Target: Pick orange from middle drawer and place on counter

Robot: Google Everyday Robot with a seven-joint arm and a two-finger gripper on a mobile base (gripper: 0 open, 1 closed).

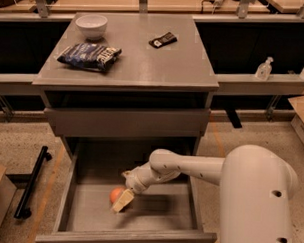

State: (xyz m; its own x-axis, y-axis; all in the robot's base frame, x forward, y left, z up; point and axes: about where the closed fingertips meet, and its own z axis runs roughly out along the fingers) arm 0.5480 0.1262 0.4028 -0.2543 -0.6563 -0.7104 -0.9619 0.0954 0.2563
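The orange (116, 194) lies on the floor of the open middle drawer (158, 216), left of its centre. My gripper (123, 200) reaches down into the drawer from the right and sits against the orange's right and front side, partly covering it. The white arm (190, 167) stretches across the drawer's right half. The grey counter (149, 61) tops the cabinet above.
On the counter are a white bowl (91, 25), a dark chip bag (89, 55) and a small black packet (163, 40). A closed grey drawer front (127, 121) is above the open drawer. A black bar (32, 182) lies on the floor at left. A bottle (264, 69) stands at right.
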